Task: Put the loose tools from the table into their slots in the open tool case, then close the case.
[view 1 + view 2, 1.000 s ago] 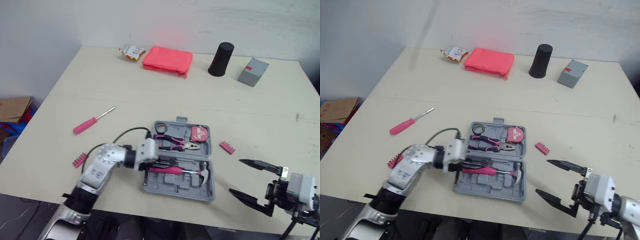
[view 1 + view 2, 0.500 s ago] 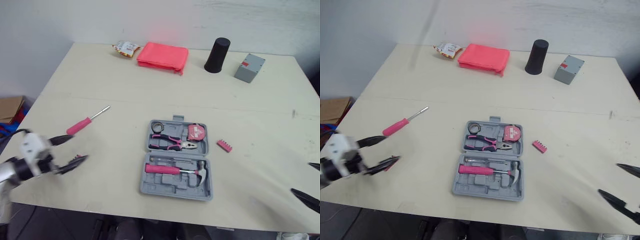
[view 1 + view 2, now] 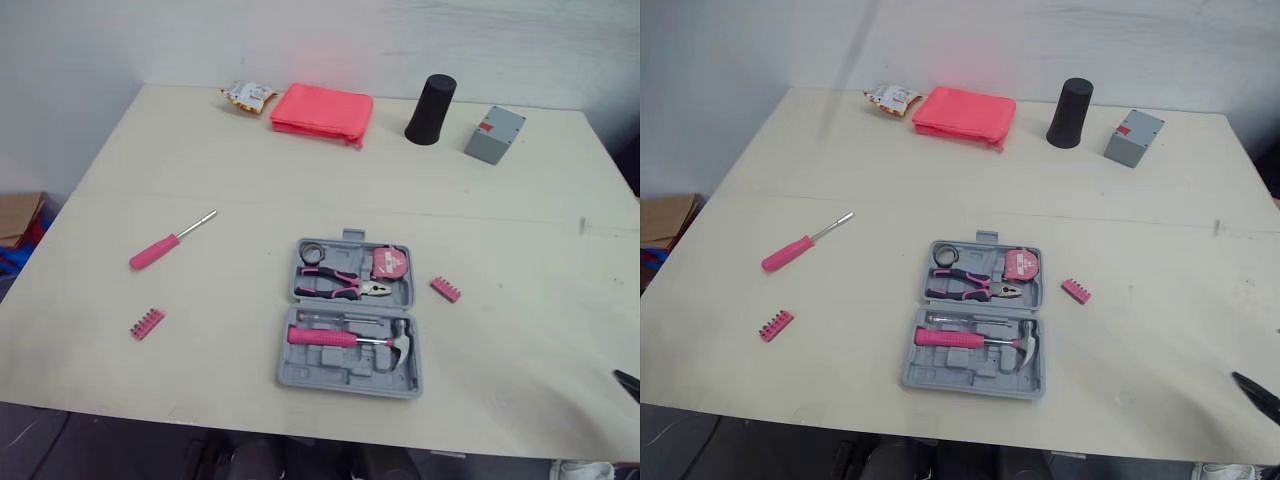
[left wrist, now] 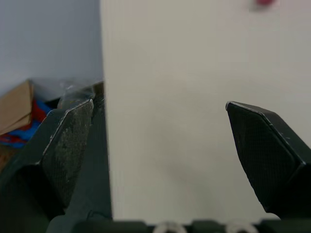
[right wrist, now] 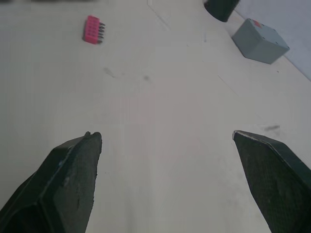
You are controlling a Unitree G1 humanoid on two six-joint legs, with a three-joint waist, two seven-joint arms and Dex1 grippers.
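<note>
The grey tool case (image 3: pixel 345 381) lies open near the table's front middle. It holds pink-handled pliers (image 3: pixel 340 288), a pink tape measure (image 3: pixel 388 263) and a pink-handled hammer (image 3: pixel 350 339). A pink screwdriver (image 3: pixel 165 242) and a pink bit holder (image 3: pixel 146 323) lie loose to its left. A second bit holder (image 3: pixel 446 290) lies just right of the case. My left gripper (image 4: pixel 160 141) is open over the table's left edge, holding nothing. My right gripper (image 5: pixel 167 145) is open above bare table right of the case; one fingertip (image 3: pixel 1260 395) pokes in at the front right.
At the back stand a pink pouch (image 3: pixel 322 108), a snack packet (image 3: pixel 244 96), a black cup (image 3: pixel 430 96) and a grey box (image 3: pixel 493 134). A cardboard box (image 4: pixel 17 107) sits on the floor beyond the table's left edge.
My left gripper has opened, left the hammer in the case and pulled away to the left, off the head views. The right gripper has drawn back to the front right corner.
</note>
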